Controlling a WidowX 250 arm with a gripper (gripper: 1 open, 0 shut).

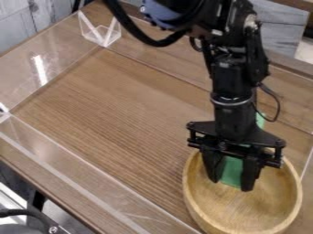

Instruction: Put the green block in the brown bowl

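Your gripper [236,179] hangs nose-down over the brown bowl [284,209], its dark fingers [251,174] drawn in narrow on the green block [228,170], which shows as a strip of bright green clamped upright between them. The block's lower end sits inside the bowl's rim, low over the floor of the bowl, though you cannot tell from this angle whether it touches the wood or hangs just above it. So the step in hand looks like the release, and the carrying part of the job looks done. To do it well, keep the wrist where it is, over the middle-left of the bowl and away from the thick rim, and part the fingers slowly so the block slides straight down rather than flicking sideways. Because the block stands on end, expect it to topple as it lands; the wide, shallow floor should catch it, but a drop from higher up could bounce it toward the near rim. Once it lies free, lift straight up before moving off across the wooden table [110,110], so that a finger does not drag the block back out.
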